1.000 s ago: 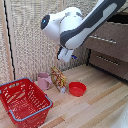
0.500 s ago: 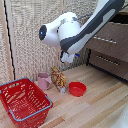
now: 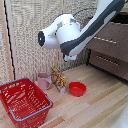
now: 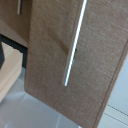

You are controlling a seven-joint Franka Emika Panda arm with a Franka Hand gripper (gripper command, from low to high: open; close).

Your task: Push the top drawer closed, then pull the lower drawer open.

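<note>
My arm has turned almost in place, near the top drawer (image 3: 106, 41), whose bar handle (image 4: 75, 43) fills my wrist view; I cannot tell my pincer's spread.

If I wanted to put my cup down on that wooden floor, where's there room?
Bare floor lies between the red bowl and the cabinet. It is clear of the red basket, pink mug and snack bag.
</note>
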